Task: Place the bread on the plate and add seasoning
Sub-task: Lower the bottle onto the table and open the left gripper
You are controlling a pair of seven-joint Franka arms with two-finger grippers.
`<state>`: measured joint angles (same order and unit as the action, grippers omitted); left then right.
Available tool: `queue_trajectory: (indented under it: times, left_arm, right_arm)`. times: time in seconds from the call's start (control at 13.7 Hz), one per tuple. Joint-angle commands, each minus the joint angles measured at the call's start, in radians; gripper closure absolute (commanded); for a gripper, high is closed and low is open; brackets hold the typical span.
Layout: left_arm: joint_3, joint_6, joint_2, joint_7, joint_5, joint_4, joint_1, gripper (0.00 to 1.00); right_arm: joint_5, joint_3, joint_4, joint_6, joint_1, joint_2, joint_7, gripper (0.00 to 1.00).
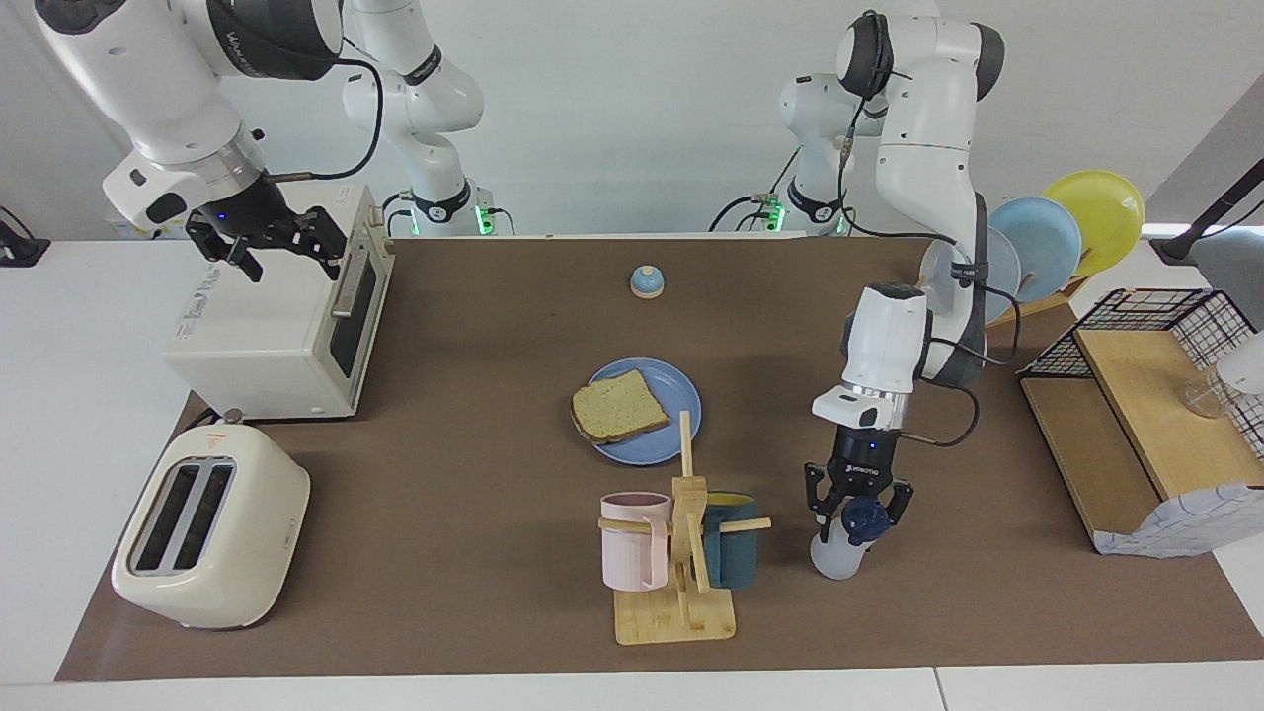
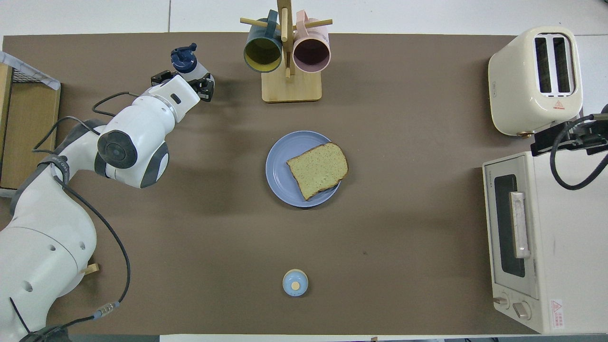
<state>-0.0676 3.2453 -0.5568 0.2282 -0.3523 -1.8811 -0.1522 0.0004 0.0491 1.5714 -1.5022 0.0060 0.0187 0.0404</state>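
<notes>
Seasoning (image 1: 841,546) | upright on table, between left end effector (image 1: 857,506) fingers | grip state unclear

One round medium-blue flat plate (image 1: 671,410) carries one square slice of tan-brown wholegrain bread (image 1: 618,406), and one small translucent white plastic bottle with a dark navy cap (image 1: 841,543) stands on the brown tabletop (image 1: 474,513). Two mugs, one pale pink (image 1: 633,539) and one dark teal (image 1: 733,551), hang on one wooden mug tree (image 1: 683,583); three upright plates, pale grey-blue (image 1: 999,265), sky-blue (image 1: 1042,242) and yellow (image 1: 1101,212), stand in a row. There is also one cream two-slot toaster (image 1: 209,528), one white toaster oven (image 1: 286,326), one small blue-domed bell (image 1: 647,282) and one black wire basket (image 1: 1175,336).
</notes>
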Motion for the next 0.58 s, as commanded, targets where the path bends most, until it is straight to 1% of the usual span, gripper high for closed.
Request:
queue_trajectory:
  times: [0.0, 0.07, 0.51]
  left_arm:
    - [-0.001, 0.005, -0.015, -0.006, -0.013, 0.013, 0.007, 0.04]
    - [-0.001, 0.007, -0.015, -0.004, -0.013, 0.01, 0.007, 0.02]
    - [-0.001, 0.007, -0.015, 0.003, -0.013, 0.008, 0.008, 0.01]
  right_arm:
    - [-0.006, -0.008, 0.019, -0.009, -0.008, -0.017, 0.013, 0.0]
    - [-0.006, -0.008, 0.019, -0.009, -0.008, -0.017, 0.013, 0.0]
    - [-0.006, -0.008, 0.019, -0.009, -0.008, -0.017, 0.013, 0.0]
